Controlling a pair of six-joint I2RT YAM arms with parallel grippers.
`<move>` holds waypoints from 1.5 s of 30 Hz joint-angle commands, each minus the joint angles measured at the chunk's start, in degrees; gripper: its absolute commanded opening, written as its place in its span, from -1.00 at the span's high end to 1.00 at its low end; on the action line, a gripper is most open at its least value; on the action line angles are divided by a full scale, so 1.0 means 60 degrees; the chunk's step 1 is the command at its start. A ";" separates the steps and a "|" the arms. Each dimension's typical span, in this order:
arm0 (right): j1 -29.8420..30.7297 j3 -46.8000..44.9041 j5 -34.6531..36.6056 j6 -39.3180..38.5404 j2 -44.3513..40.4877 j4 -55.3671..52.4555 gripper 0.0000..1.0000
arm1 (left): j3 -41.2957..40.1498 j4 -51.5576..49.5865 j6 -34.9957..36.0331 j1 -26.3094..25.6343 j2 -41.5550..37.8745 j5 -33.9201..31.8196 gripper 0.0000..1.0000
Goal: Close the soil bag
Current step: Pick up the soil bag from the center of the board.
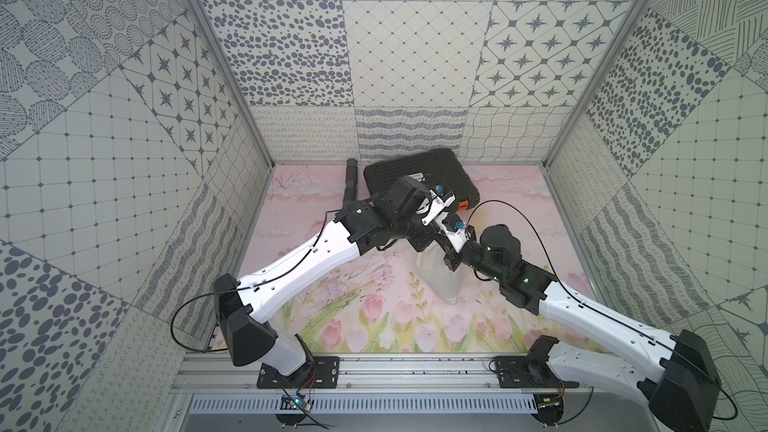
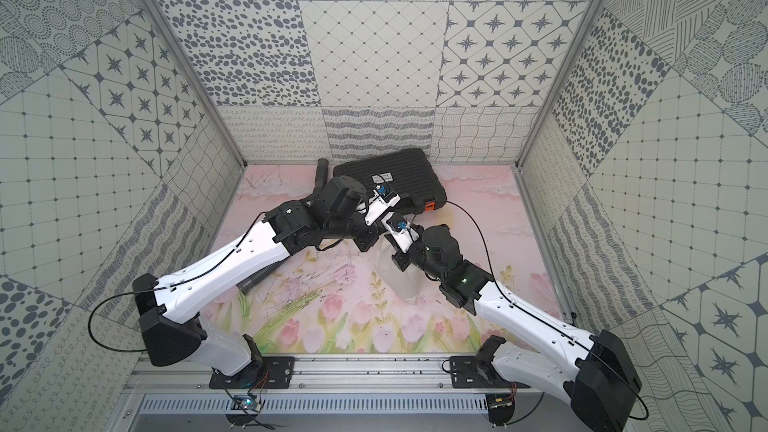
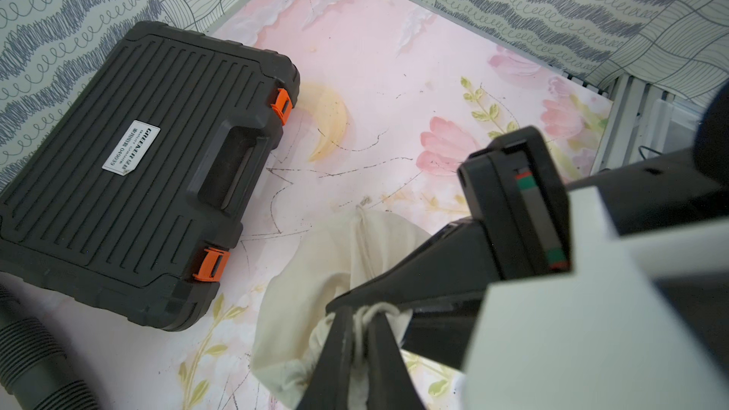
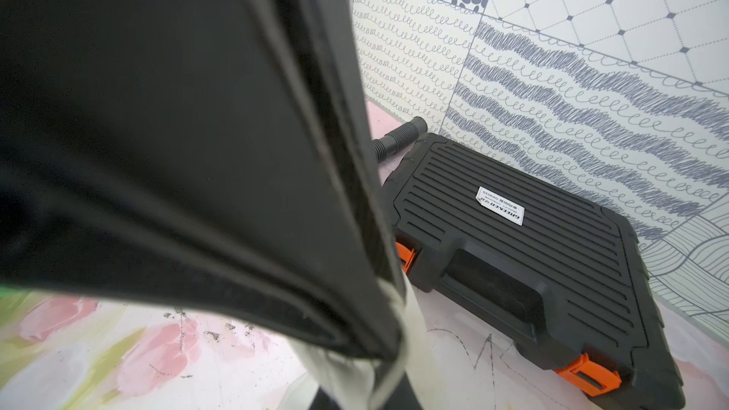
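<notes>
The soil bag point(image 1: 442, 284) is an off-white cloth sack held up by its neck over the flowered mat, partly hidden under both wrists in both top views point(image 2: 401, 282). In the left wrist view its body point(image 3: 315, 270) spreads out from a gathered neck. My left gripper point(image 3: 361, 319) has its two black fingers close together with the white cord point(image 3: 371, 311) pinched between them. My right gripper point(image 3: 343, 301) reaches in from the side, shut, its tip meeting the same neck. In the right wrist view the bag's cloth point(image 4: 347, 380) bunches at my right gripper point(image 4: 388, 382), and the left gripper's black finger fills much of the frame.
A black ribbed case point(image 1: 419, 172) with orange latches point(image 3: 282, 106) lies at the back wall, just behind the bag. A grey corrugated hose point(image 1: 351, 178) runs along the left of the case and under the left arm. Patterned walls close in three sides.
</notes>
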 commanded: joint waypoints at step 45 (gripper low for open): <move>-0.1189 0.4011 -0.2911 0.1128 0.2083 0.0161 1.00 | -0.4132 0.0598 -0.2750 0.2141 -0.4844 -0.0909 -0.92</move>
